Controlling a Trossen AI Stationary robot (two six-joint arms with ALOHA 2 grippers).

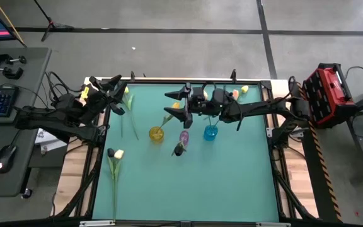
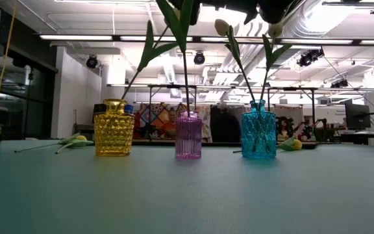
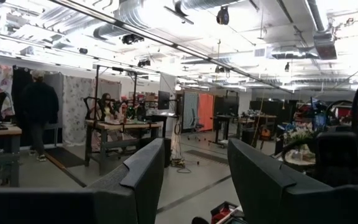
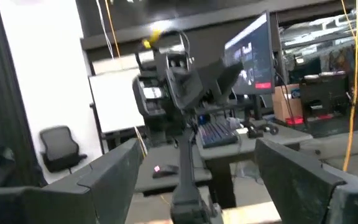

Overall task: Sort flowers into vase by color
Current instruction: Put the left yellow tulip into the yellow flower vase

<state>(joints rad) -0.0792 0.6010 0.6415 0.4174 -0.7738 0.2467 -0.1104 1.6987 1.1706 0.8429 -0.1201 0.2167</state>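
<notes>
Right hand [image 1: 183,101]: fingers spread wide apart, nothing between them. In the right wrist view the two fingers [image 4: 110,171] frame only the room beyond and the other arm. In the high view the hand sits over the far middle of the green desk [image 1: 232,183], above and just beyond the purple vase [image 1: 184,136].

Left hand [image 1: 115,85]: raised at the far left corner of the desk, fingers [image 3: 135,180] partly apart, holding nothing visible.

Three vases stand in a row: yellow vase [image 2: 114,127], purple vase, blue vase [image 2: 258,134]. Each has at least one stem in it. The stem in the yellow vase [image 2: 141,62] leans toward the right hand. The stem in the purple vase [image 2: 184,71] rises nearly upright, its top on the near side of the vase, well clear of the right hand. The two stems in the blue vase [image 2: 242,75] fan outward.

Loose flowers on the desk:
- one pair [image 1: 115,165] near the left edge, heads toward the far side, stems running toward the near edge;
- two flowers [image 1: 130,110] close to the left hand, lying lengthwise the same way;
- one [image 1: 239,92] at the far edge.
</notes>
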